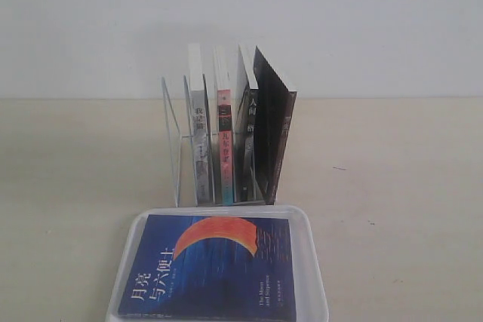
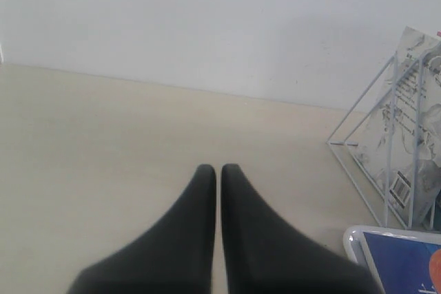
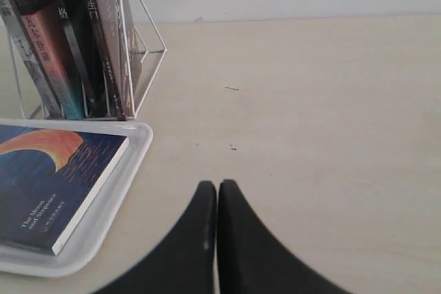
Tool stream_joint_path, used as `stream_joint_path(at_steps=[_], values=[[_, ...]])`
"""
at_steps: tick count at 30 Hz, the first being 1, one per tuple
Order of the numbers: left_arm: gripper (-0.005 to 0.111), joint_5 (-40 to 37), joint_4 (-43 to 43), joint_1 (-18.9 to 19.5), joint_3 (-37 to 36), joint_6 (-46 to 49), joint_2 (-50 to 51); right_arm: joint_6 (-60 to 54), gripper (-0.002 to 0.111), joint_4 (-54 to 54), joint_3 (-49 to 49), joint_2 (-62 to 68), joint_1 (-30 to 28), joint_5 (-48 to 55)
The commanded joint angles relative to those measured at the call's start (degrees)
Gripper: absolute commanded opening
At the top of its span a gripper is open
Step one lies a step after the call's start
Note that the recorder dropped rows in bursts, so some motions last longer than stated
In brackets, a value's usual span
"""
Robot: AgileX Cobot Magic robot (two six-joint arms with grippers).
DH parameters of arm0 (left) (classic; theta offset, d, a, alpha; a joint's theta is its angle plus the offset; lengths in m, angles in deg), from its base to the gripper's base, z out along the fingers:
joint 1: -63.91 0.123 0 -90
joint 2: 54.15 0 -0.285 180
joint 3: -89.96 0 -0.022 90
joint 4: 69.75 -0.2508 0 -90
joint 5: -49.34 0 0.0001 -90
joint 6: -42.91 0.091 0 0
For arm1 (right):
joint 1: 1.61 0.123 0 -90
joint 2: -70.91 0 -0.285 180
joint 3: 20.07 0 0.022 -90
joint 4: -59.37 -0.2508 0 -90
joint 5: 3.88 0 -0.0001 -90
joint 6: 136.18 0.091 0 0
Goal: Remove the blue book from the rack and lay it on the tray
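The blue book (image 1: 215, 265), titled "The Moon and Sixpence", lies in the tray (image 1: 315, 262) fronting the rack (image 1: 175, 136); left tool (image 2: 218, 170) and right tool (image 3: 218, 187) sit pinched together, empty.

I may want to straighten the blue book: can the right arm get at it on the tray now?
Probably yes. The blue book lies flat and uncovered on the tray, and the right gripper sits beside it over the table, nothing between them. Its jaws are shut.

Staged lab-like tabletop: plain white wall (image 1: 241, 5), pale beige table (image 1: 75, 186), lone wire book rack (image 1: 173, 157)
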Motion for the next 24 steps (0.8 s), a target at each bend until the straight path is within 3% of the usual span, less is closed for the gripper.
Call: stream_joint_path(at_steps=[1,10,24], values=[[0.004,0.41,0.59,0.20,0.20,-0.43,0.19,-0.66,0.000,0.55,0.03,-0.14,-0.41,0.15],[0.004,0.41,0.59,0.20,0.20,-0.43,0.19,-0.73,0.000,0.54,0.03,-1.83,-5.14,1.42],[0.004,0.41,0.59,0.20,0.20,-0.43,0.19,-3.25,0.000,1.16,0.03,-1.83,-5.28,1.68]])
